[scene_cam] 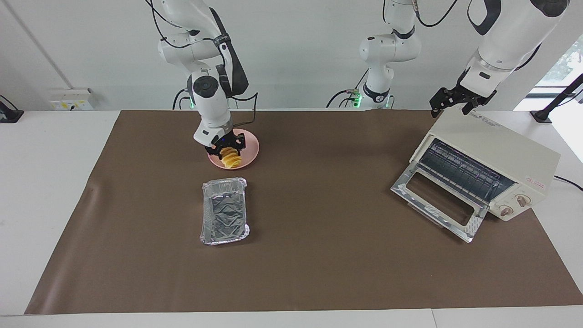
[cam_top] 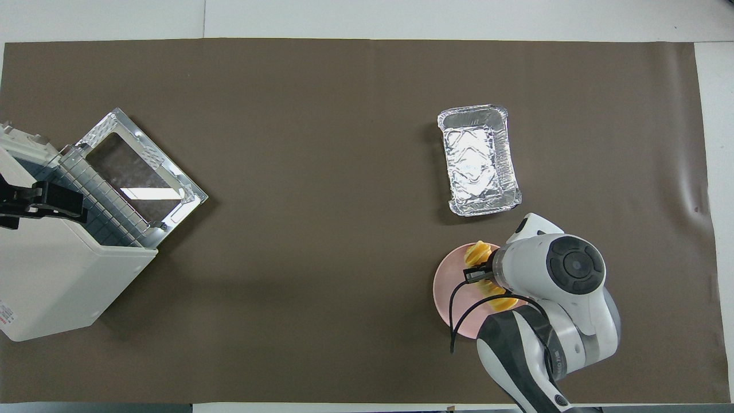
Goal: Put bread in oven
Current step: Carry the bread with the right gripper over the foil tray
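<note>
The bread (scene_cam: 231, 161), a ridged golden loaf, lies on the round pink plate (scene_cam: 251, 148) toward the right arm's end of the table. My right gripper (scene_cam: 226, 151) comes down on the loaf's middle, shut on it. In the overhead view the right wrist covers only part of the bread (cam_top: 477, 252) and the plate (cam_top: 444, 281). The cream-white oven (scene_cam: 496, 141) stands toward the left arm's end, its glass door (scene_cam: 437, 200) dropped open and the wire rack showing. My left gripper (scene_cam: 451, 109) waits open over the oven's (cam_top: 51, 287) top, holding nothing.
A crinkled silver foil tray (scene_cam: 224, 211) sits empty on the brown mat, farther from the robots than the plate, also seen from overhead as the foil tray (cam_top: 479, 160). The left arm's base stands at the back middle.
</note>
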